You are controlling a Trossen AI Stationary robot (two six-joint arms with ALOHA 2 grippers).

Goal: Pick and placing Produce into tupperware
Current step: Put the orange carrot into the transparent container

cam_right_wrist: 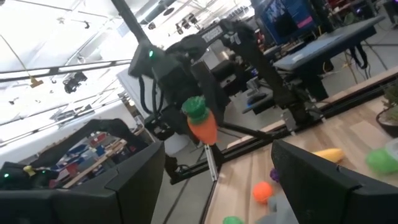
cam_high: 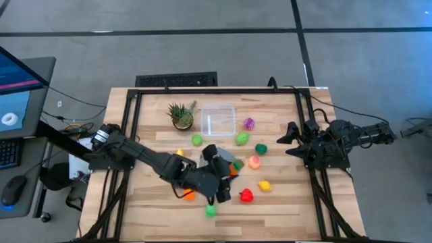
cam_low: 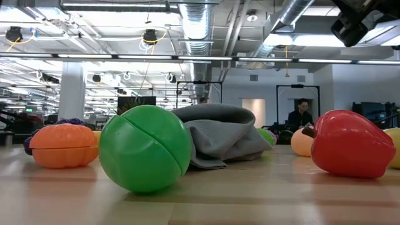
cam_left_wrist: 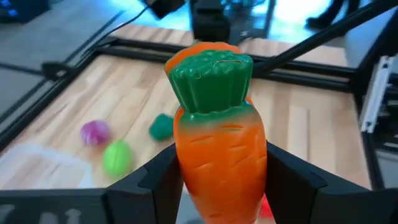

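Note:
My left gripper (cam_high: 229,169) is over the middle of the table, shut on the orange toy carrot (cam_left_wrist: 219,146), which has a green top. The other produce lies scattered on the wood around it: green pieces (cam_high: 196,140) (cam_high: 241,139), purple grapes (cam_high: 249,123), a red piece (cam_high: 246,196), a yellow one (cam_high: 264,185) and an orange one (cam_high: 189,195). The clear square tupperware (cam_high: 219,120) stands toward the far edge. My right gripper (cam_high: 290,140) waits open at the table's right side. My left gripper pinches the carrot's orange body (cam_left_wrist: 186,163) between its two fingers (cam_left_wrist: 152,177), just below the green top (cam_left_wrist: 211,78). The carrot lies along the fingers, its green top sticking out past their tips. The right wrist view shows the carrot (cam_right_wrist: 203,127) lifted clear of the table.
A spiky potted plant (cam_high: 181,115) stands left of the tupperware. A grey cloth (cam_low: 219,134) lies under the left arm, between a green ball (cam_low: 145,148) and a red piece (cam_low: 353,142). Black frame rails (cam_high: 131,128) run along the table's edges. A person (cam_low: 303,112) sits far behind.

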